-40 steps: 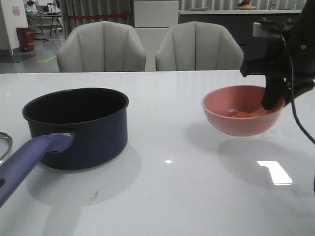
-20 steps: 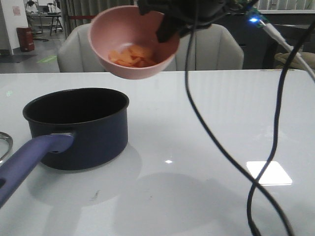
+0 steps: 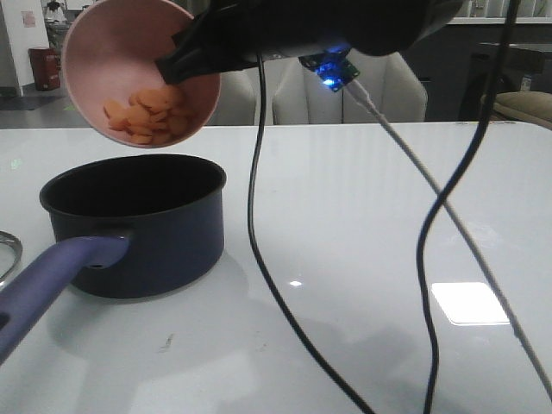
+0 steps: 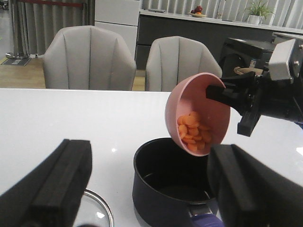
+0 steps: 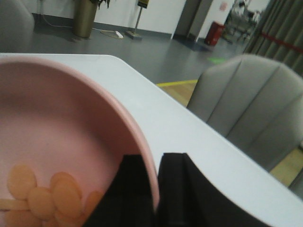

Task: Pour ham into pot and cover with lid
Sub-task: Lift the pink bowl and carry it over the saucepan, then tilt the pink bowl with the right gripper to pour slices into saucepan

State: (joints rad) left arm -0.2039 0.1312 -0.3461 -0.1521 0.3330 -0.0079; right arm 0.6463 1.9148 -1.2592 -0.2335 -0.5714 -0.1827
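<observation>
My right gripper (image 3: pixel 177 60) is shut on the rim of the pink bowl (image 3: pixel 99 52) and holds it tilted above the dark navy pot (image 3: pixel 134 220). Several orange ham slices (image 3: pixel 148 114) lie heaped at the bowl's low side. The bowl (image 4: pixel 189 101) and ham (image 4: pixel 193 132) also show in the left wrist view over the pot (image 4: pixel 170 184), and in the right wrist view the pads grip the bowl's rim (image 5: pixel 142 156). The pot's blue-purple handle (image 3: pixel 43 289) points to the near left. My left gripper (image 4: pixel 151 189) is open and empty, near the pot. The glass lid (image 4: pixel 97 215) lies left of the pot.
Two grey chairs (image 3: pixel 345 82) stand behind the white table (image 3: pixel 362 259). The right arm's black cables (image 3: pixel 259 259) hang across the table's middle and right. The lid's metal rim (image 3: pixel 7 250) shows at the front view's left edge.
My right gripper has carried the pink bowl from the table's right side, up and leftward, and tilted it above the pot. The pot has not moved.
</observation>
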